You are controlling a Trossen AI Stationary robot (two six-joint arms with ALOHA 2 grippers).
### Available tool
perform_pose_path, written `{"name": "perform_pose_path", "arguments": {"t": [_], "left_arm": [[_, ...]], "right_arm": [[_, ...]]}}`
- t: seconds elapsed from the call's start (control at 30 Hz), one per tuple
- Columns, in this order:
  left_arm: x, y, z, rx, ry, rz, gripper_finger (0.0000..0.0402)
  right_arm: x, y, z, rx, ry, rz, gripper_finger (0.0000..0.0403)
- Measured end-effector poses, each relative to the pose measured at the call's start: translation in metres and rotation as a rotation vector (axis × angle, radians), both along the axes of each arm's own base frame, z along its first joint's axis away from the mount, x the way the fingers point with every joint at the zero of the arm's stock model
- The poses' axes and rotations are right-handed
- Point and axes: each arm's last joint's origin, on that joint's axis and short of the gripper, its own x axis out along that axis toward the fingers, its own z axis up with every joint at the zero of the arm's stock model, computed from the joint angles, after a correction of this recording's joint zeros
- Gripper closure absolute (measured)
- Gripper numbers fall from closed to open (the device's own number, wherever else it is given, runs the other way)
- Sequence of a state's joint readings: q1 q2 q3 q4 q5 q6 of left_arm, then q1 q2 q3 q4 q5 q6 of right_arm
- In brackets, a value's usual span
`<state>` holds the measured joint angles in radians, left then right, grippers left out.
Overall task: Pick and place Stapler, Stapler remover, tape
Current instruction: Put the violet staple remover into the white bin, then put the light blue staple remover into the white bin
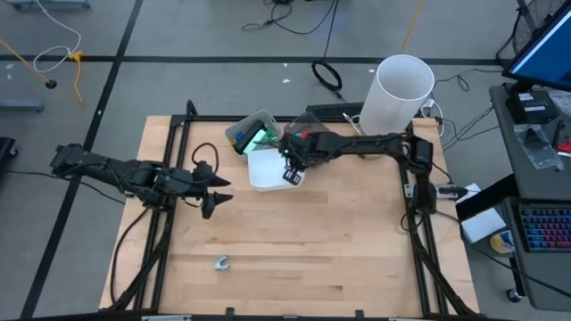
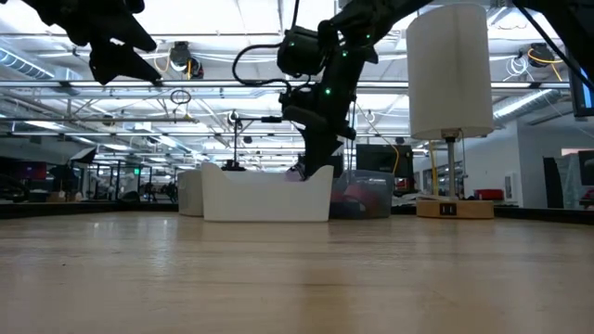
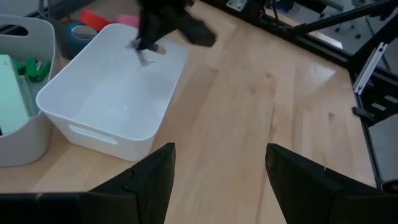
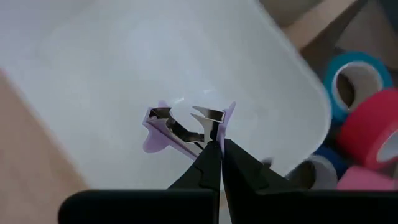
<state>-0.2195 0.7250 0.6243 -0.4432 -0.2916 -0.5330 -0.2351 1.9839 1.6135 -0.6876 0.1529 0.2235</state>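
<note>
You had the right hand [image 4: 214, 149] clenched thinly on the staple remover [image 4: 186, 127] above the white bin [image 4: 112, 68], left hand [image 3: 217, 180] released, so it could have slipped and dropped outside.

One camera hangs straight above me and takes in the whole table [image 1: 294, 241] and both my arms. A second sits at table height, looking level across the wood into the room, so my arms drop into it from above. The camera on my left wrist looks forward past my left hand [image 3: 217, 180], from well back, at the white bin [image 3: 112, 93] ahead of it. The one on my right wrist sits very close over that bin, just past my right hand [image 4: 216, 155]. All four views share the bin.
</note>
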Motion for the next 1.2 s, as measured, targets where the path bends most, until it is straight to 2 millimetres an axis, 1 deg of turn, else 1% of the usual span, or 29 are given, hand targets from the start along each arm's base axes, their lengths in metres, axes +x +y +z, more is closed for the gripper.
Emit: {"name": "perform_pose_path", "arguments": {"t": [0.1,0.23,0.3,0.4,0.5,0.57,0.7,0.77,0.97,1.2], "left_arm": [[0.001,0.0,0.002,-0.001,-0.018,-0.001,0.0153],[0.002,0.0,0.003,0.009,-0.034,-0.009,0.0153],[0.002,0.0,0.003,0.012,-0.038,-0.01,0.0153],[0.002,-0.001,0.004,0.011,-0.041,-0.011,0.0153],[0.002,-0.001,0.004,0.01,-0.042,-0.011,0.0153],[0.003,-0.001,0.004,0.01,-0.043,-0.012,0.0153],[0.003,-0.001,0.004,0.009,-0.045,-0.012,0.0153],[0.003,-0.001,0.004,0.009,-0.045,-0.013,0.0153],[0.003,-0.001,0.004,0.0,-0.047,-0.009,0.0153],[0.003,-0.001,0.004,-0.029,-0.048,-0.007,0.0153]], "right_arm": [[0.004,-0.006,-0.006,-0.005,-0.017,-0.005,0.0403],[0.006,-0.009,-0.005,0.026,-0.056,0.01,0.0403],[0.009,-0.009,-0.012,0.03,-0.053,0.011,0.0403],[0.007,-0.008,-0.019,0.046,-0.004,0.014,0.0403],[0.011,-0.006,-0.022,0.038,-0.016,0.026,0.0403],[0.011,-0.005,-0.028,0.047,0.014,0.029,0.0403],[0.011,-0.003,-0.024,0.043,0.005,0.035,0.0403],[0.011,-0.003,-0.027,0.042,0.012,0.041,0.0402],[0.012,-0.004,-0.026,0.037,-0.007,0.042,0.0383],[0.012,-0.004,-0.026,0.037,-0.008,0.042,0.0351]]}}
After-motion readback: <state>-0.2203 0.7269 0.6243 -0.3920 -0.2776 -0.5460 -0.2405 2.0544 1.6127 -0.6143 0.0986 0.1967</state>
